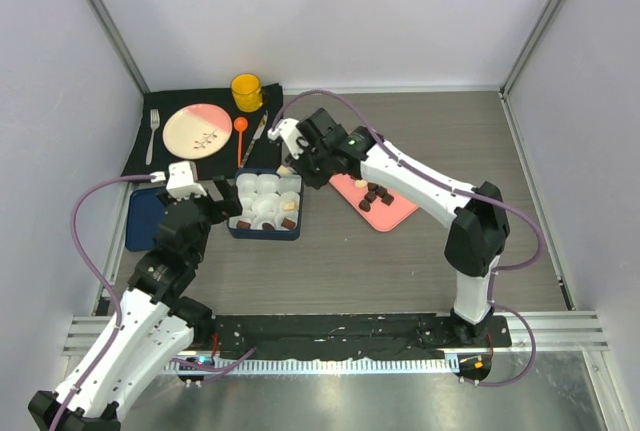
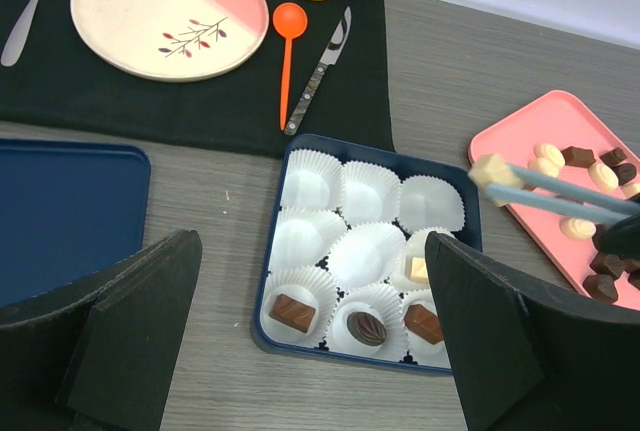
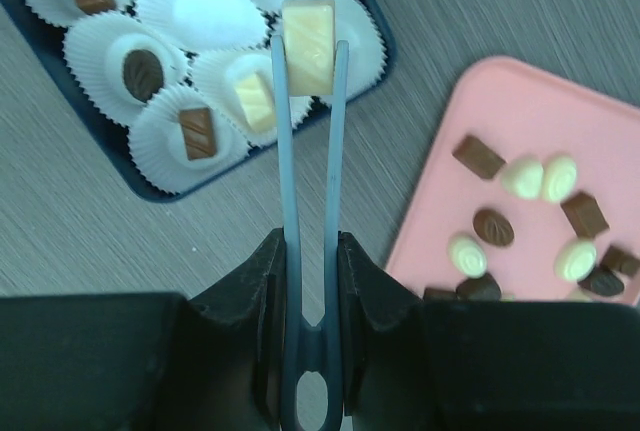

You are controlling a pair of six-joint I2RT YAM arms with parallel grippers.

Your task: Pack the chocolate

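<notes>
right claw (image 3: pixel 307 273) pressed on blue tweezers (image 3: pixel 290 151); tweezer tips pinched cream-white chocolate cube (image 3: pixel 308 33), held in air by far right corner of blue box (image 1: pixel 265 234). left claw (image 2: pixel 315 301) spread wide, hovering at box's left side. four chocolates (image 2: pixel 294 312) sat in paper cups (image 2: pixel 365 251); loose pieces (image 3: pixel 493 227) lay on pink tray (image 3: pixel 520 101) on desk (image 1: pixel 400 271).

The grey surface (image 1: pixel 420 251) bears a black cloth (image 2: pixel 240 101) beyond the left hand (image 1: pixel 207 201), a blue tray (image 1: pixel 140 221) to its left, a blue box (image 1: pixel 262 235) just ahead, and a pink tray (image 1: pixel 395 213) beside the right hand (image 1: pixel 303 156).
</notes>
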